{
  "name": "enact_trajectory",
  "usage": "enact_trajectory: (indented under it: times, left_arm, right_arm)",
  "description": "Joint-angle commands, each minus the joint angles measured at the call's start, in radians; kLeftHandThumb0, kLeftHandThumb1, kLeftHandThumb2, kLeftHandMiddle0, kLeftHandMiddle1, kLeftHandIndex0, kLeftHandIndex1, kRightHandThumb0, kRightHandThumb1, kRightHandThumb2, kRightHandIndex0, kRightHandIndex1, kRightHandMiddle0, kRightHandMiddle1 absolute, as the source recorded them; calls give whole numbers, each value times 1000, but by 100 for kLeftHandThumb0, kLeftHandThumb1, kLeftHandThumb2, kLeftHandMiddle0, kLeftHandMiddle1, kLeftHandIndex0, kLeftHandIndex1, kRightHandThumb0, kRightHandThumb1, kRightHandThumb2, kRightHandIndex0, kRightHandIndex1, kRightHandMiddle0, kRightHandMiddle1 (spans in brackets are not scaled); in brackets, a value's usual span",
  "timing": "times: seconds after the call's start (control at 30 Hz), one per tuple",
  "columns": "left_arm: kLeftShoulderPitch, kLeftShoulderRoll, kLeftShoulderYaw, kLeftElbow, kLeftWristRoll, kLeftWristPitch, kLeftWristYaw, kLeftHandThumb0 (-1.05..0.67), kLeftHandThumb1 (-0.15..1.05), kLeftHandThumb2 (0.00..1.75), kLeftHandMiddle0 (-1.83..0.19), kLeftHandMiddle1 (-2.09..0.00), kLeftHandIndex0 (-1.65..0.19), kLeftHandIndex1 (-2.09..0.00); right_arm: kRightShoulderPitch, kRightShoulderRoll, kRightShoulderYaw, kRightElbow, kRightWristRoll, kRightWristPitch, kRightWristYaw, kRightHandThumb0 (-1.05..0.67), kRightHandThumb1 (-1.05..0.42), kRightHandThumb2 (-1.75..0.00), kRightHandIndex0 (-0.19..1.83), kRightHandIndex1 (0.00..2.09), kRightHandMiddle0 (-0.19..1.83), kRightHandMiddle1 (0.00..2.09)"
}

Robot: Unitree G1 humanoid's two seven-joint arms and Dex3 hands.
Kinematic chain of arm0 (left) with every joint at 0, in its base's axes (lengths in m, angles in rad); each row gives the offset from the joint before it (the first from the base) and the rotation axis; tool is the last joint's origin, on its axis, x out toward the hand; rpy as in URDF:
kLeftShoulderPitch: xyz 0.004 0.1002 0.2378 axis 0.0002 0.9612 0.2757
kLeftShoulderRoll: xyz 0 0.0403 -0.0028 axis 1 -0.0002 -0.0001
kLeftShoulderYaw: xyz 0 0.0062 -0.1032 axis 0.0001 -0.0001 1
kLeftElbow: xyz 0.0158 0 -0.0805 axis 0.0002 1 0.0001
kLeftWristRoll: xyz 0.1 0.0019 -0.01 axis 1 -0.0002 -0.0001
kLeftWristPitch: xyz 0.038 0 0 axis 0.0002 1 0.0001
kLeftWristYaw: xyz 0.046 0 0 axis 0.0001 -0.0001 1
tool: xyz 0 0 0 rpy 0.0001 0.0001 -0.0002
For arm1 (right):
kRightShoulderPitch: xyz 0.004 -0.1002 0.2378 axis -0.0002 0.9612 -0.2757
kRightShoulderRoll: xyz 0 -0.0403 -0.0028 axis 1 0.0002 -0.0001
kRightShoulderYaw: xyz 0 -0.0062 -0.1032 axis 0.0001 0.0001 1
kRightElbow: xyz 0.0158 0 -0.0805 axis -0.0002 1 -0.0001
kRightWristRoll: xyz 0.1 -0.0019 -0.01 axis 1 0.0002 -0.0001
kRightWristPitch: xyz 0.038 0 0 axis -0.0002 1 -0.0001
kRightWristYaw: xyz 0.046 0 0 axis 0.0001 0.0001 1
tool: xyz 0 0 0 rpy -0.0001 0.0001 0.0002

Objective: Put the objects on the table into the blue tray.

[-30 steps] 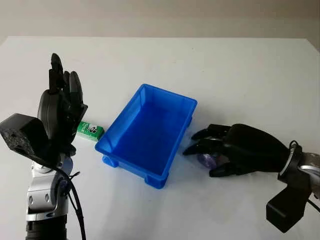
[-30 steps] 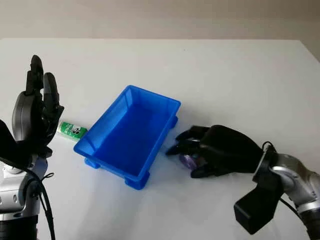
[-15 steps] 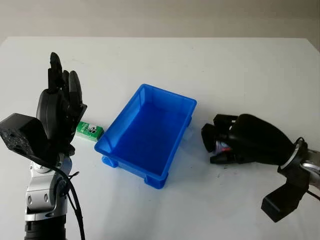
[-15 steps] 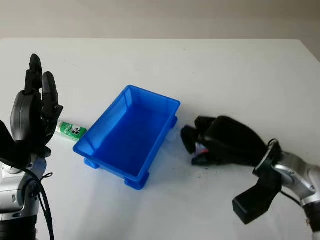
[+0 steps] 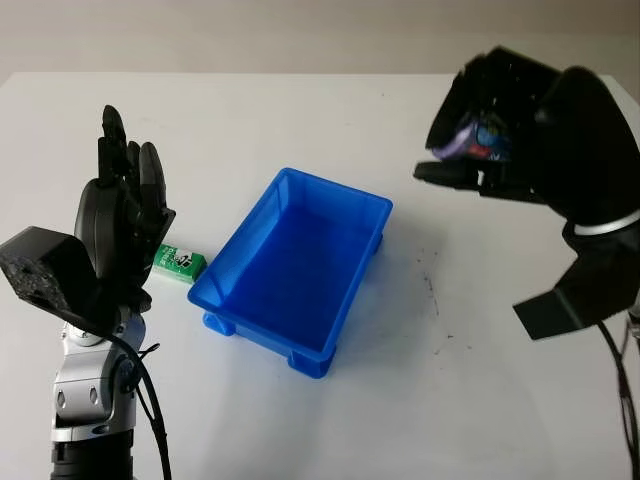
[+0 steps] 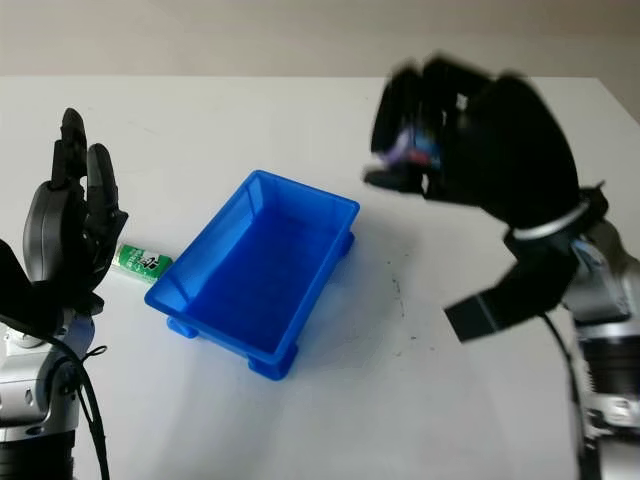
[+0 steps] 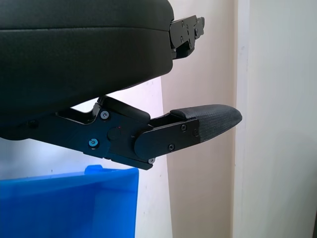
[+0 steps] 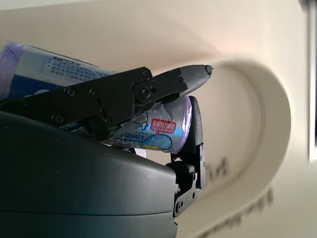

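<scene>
The blue tray (image 5: pixel 295 270) stands on the white table (image 5: pixel 300 120), and it serves here as the landmark. Its inside shows only the blue floor.

Nearest to the camera, to the left of the tray, the left hand (image 5: pixel 118 225) stands upright above the table. It is open and holds nothing. In the left wrist view one finger (image 7: pixel 198 130) reaches out straight, and a corner of the tray (image 7: pixel 69 203) is seen below it.

Just behind this hand, close to the tray's left wall, a small green packet (image 5: pixel 180 262) lies flat on the table. The hand covers its left end. It has a white patch with dark print, but the writing is too small to read.

On the table to the right of the tray there are some small dark marks (image 5: pixel 432 290).

Farther away, above and to the right of the tray's far right corner, the right hand (image 5: pixel 490 135) is lifted high over the table. Its fingers (image 8: pixel 148 87) are curled around a purple packet (image 8: pixel 163 131), which they partly hide. On the label the letters "GRALS" can be read, and a small red badge, maybe "TRASH BAGS", but this is not sure. In the head views the packet (image 5: pixel 478 135) is blurred.
</scene>
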Motion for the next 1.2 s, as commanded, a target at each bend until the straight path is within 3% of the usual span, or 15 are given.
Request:
enact_trajectory:
  times: [0.0, 0.2, 0.4, 0.47, 0.5, 0.53, 0.57, 0.63, 0.67, 0.73, 0.93, 1.17]
  left_arm:
    - [4, -6, -5, -12, 9, 1, 10, -74, 105, 64, 19, -1, 19, 0]
    - [17, -22, -21, -25, 35, 0, 32, -73, 105, 65, 19, -2, 19, 0]
    - [32, -40, -31, -40, 52, -2, 50, -73, 105, 65, 18, -4, 19, 0]
    - [35, -44, -34, -46, 54, 0, 53, -73, 105, 65, 18, -4, 19, 0]
    - [37, -45, -33, -48, 53, 0, 53, -73, 105, 65, 19, -4, 19, 0]
    - [40, -45, -32, -49, 51, 0, 52, -73, 105, 65, 19, -4, 19, 0]
    - [40, -46, -31, -49, 50, 1, 51, -73, 105, 65, 19, -4, 19, 0]
    - [41, -48, -31, -48, 50, 3, 53, -74, 105, 65, 19, -3, 19, 0]
    - [41, -50, -30, -46, 49, 4, 54, -73, 105, 65, 19, -3, 19, 0]
    - [38, -50, -31, -42, 48, 3, 52, -72, 105, 65, 19, -2, 19, 0]
    - [24, -45, -27, -26, 49, -3, 50, -72, 105, 65, 19, -2, 19, 0]
    - [26, 29, -3, -28, 77, -15, 17, -73, 105, 65, 17, -5, 18, -1]
  right_arm:
    - [-35, 75, 37, -3, 28, 2, 5, -38, -103, -6, 124, 209, 105, 209]
    - [-87, 228, 177, 167, 57, -100, 69, -38, -105, -9, 123, 209, 106, 209]
    - [-119, 290, 268, 340, 49, -175, 155, -42, -104, -6, 101, 209, 80, 209]
    - [-123, 283, 284, 353, 70, -152, 227, -46, -102, -5, 79, 209, 63, 209]
    - [-126, 267, 293, 351, 81, -136, 282, -51, -101, -5, 53, 209, 43, 209]
    - [-130, 244, 303, 340, 90, -111, 353, -60, -103, -7, 11, 177, 6, 179]
    - [-135, 220, 311, 330, 95, -92, 417, -65, -104, -7, -4, 136, -6, 138]
    - [-137, 178, 320, 285, 84, -30, 519, -77, -104, -11, -16, 36, -16, 43]
    - [-135, 165, 318, 261, 82, -1, 553, -81, -105, -10, -17, 18, -18, 22]
    - [-124, 150, 308, 221, 86, 38, 586, -85, -105, -11, -19, 4, -19, 5]
    - [-72, 173, 209, 177, 98, 28, 417, -88, -105, -36, -19, 0, -19, 0]
    - [33, 220, 26, 145, 340, 91, 314, -87, -105, -48, -19, 0, -19, 0]
